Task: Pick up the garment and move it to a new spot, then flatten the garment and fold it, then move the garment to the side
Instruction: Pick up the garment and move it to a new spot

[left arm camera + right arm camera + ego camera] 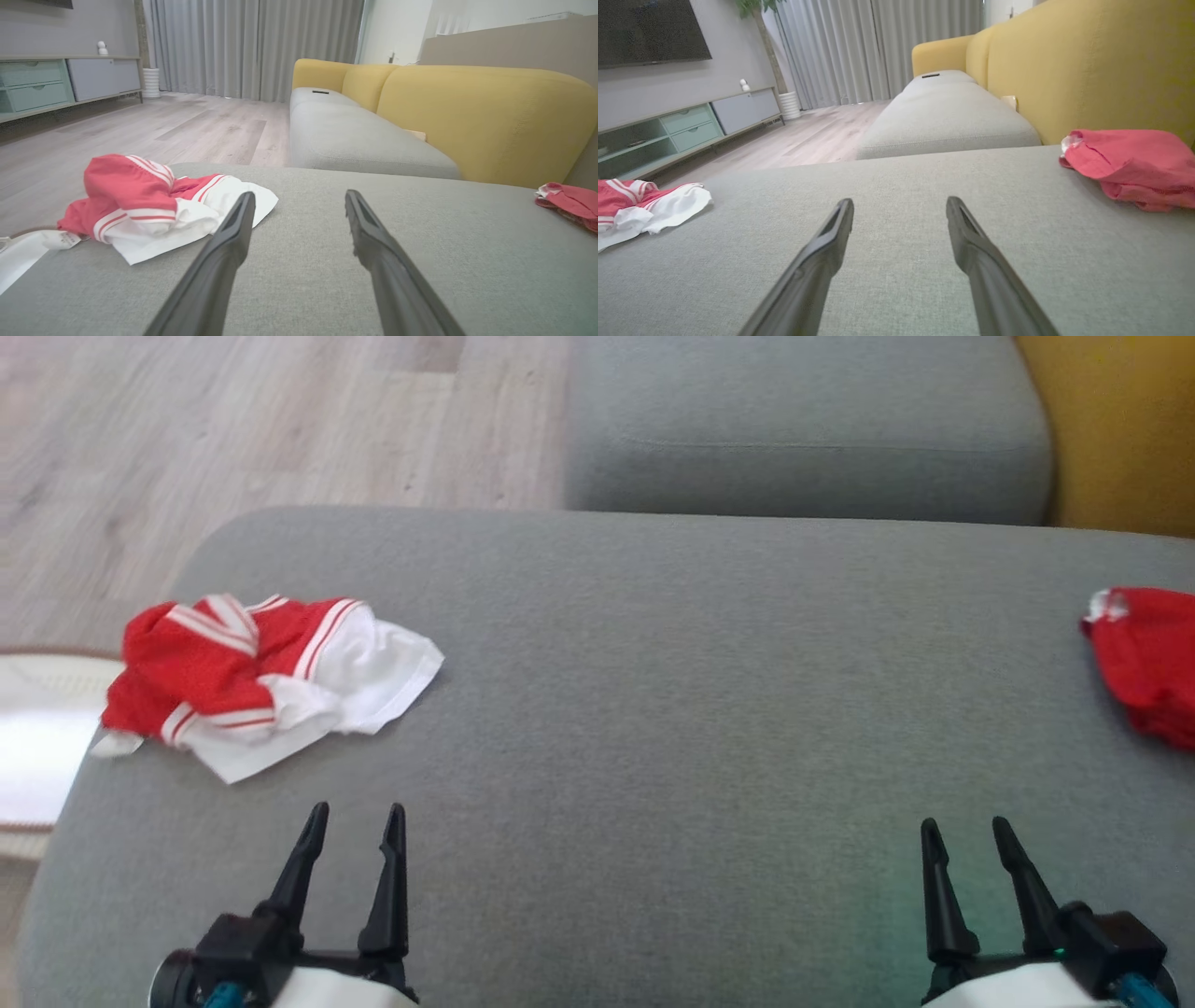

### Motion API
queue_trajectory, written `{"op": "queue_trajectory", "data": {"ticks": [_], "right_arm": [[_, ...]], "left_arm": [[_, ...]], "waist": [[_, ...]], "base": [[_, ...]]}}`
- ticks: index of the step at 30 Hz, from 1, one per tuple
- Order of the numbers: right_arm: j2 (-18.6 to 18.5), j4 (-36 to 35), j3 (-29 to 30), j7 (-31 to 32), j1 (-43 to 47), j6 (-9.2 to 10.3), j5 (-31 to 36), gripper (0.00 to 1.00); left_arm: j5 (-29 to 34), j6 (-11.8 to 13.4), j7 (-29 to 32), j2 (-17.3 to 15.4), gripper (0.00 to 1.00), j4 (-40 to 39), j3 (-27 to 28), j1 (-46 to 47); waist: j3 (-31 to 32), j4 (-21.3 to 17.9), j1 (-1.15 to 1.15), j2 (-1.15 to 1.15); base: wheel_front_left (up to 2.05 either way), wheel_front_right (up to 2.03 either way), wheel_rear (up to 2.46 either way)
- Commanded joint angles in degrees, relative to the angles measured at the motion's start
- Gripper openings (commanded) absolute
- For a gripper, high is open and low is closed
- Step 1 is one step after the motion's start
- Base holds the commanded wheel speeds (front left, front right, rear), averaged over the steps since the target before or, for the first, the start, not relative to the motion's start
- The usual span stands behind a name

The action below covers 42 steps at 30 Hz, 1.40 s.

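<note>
Red-and-white garment (271,681) crumpled near left edge of grey sofa seat (700,709). Left tool (358,814) just short of it, right tool (963,825) well apart; both spread wide, empty. Risks: pinching one loose layer only, dragging bundle off the edge, mistaking red garment (1144,658) at right for target.

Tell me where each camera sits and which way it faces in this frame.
Head view: on the robot's head, looking down at the grey cushion; the open left gripper and the open right gripper are at the bottom.
Left wrist view: low over the cushion, facing along it toward the curtain; the left gripper's fingers show.
Right wrist view: low, facing the same way, yellow backrest at right; the right gripper's fingers show.
Shared: all three show the red-and-white garment at left and the red garment at right.
</note>
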<state>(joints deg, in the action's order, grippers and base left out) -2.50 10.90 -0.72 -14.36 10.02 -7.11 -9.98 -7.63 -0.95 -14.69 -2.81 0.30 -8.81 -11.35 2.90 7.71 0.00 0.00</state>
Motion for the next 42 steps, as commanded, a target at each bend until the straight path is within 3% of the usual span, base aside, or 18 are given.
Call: {"op": "queue_trajectory", "data": {"ticks": [1,19,29,35,41,42], "right_arm": [[-0.38,-2.03,-1.36,-0.63,-2.31,-0.37,0.59,1.00],[-1.50,-3.03,-1.20,-0.63,-5.31,-0.37,1.77,1.00],[-3.18,-3.39,-0.73,-0.63,-7.38,-0.37,2.54,1.00],[-6.27,-4.30,-0.15,-0.63,-9.10,-0.37,3.59,1.00],[-11.25,-6.21,-0.44,-0.63,-12.68,-0.37,4.72,1.00],[-11.25,-6.21,-0.44,-0.63,-12.68,-0.37,4.72,1.00]], "left_arm": [[0.41,0.38,-0.31,-0.07,1.00,-1.63,1.47,3.52],[-2.01,3.17,-0.31,-0.07,1.00,-2.46,3.72,5.73],[-3.61,4.46,-0.31,-0.07,1.00,-4.31,4.42,9.00],[-2.39,0.91,-0.31,-0.07,1.00,-2.41,5.96,20.20],[-1.66,-1.77,1.29,-2.88,1.00,11.40,7.55,39.70],[-1.66,-1.77,1.29,-2.88,1.00,11.40,7.55,39.70]], "waist": [[-0.80,1.35,0.00,0.00],[-8.30,14.73,0.00,0.00],[-11.88,18.79,0.00,0.00],[-17.41,19.37,0.00,0.00],[-25.72,18.66,0.00,0.00],[-25.72,18.66,0.00,0.00]], "base": [[0.00,0.00,0.00],[0.00,0.00,0.00],[0.00,0.00,0.00],[0.00,0.00,0.00],[0.00,0.00,0.00],[0.00,0.00,0.00]]}}
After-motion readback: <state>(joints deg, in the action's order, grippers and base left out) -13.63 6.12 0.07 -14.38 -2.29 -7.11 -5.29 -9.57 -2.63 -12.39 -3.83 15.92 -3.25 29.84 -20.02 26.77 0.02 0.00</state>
